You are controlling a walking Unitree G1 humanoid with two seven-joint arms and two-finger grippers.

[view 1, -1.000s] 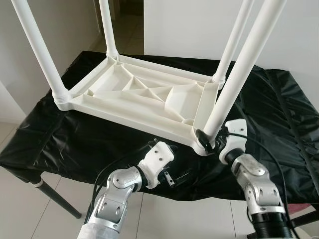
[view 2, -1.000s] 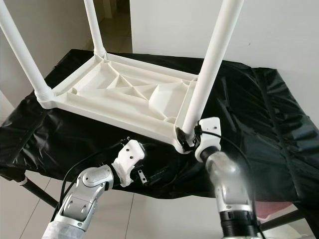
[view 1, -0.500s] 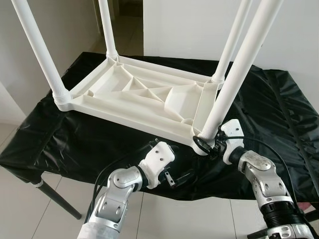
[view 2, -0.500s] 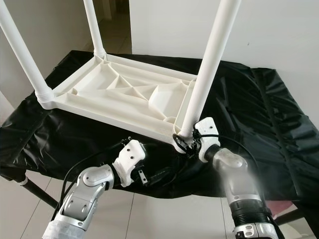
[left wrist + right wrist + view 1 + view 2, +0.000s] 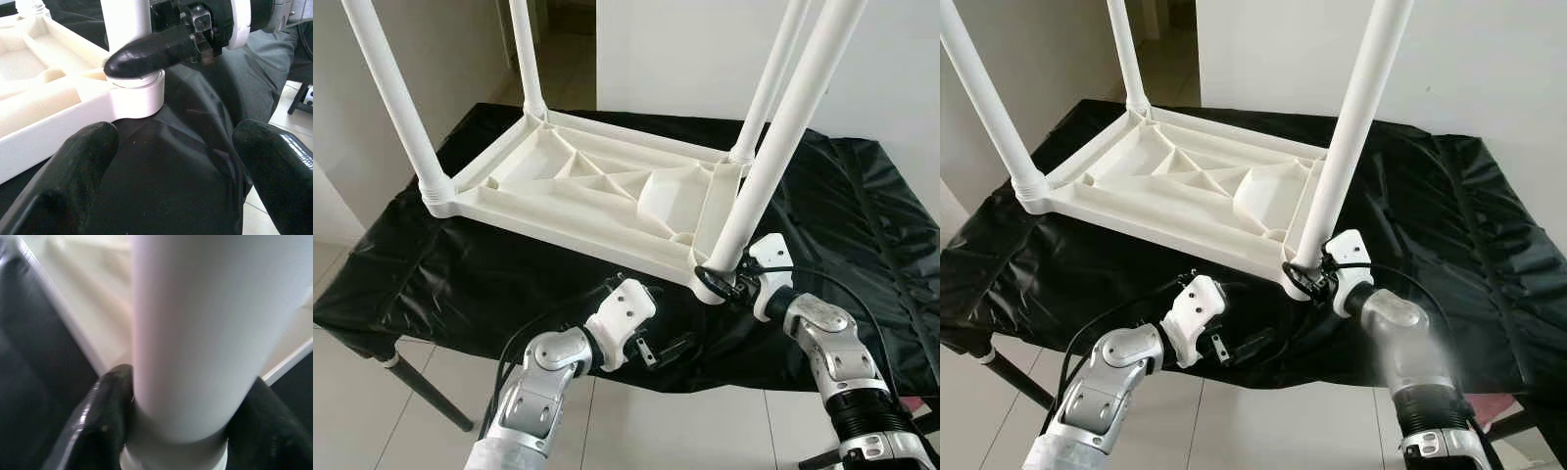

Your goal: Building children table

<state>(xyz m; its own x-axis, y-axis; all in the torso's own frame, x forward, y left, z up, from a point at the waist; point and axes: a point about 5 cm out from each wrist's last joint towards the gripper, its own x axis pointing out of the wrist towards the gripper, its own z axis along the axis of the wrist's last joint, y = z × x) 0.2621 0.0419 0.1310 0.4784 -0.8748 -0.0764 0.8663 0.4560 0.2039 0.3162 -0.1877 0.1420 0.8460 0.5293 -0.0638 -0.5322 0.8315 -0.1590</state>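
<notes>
A white plastic children's table (image 5: 597, 191) lies upside down on a black-covered work table (image 5: 460, 284), with its legs pointing up. My right gripper (image 5: 715, 277) is shut around the base of the near right leg (image 5: 773, 147), just above its corner socket (image 5: 137, 93). In the right wrist view, black fingers (image 5: 105, 416) press both sides of that leg (image 5: 195, 333). My left gripper (image 5: 666, 348) hangs open above the work table's front part, a short way from the same corner. Nothing lies between its fingers (image 5: 73, 166).
The black cover (image 5: 1469, 225) drapes over the front edge and is wrinkled on the right. The other three legs (image 5: 396, 98) stand at the far and left corners. White walls stand behind, a doorway (image 5: 563, 39) opens at the back left, and tiled floor (image 5: 372, 411) lies below.
My right forearm has swung outward to the right while its gripper stayed around the leg's base. The left arm has not moved.
</notes>
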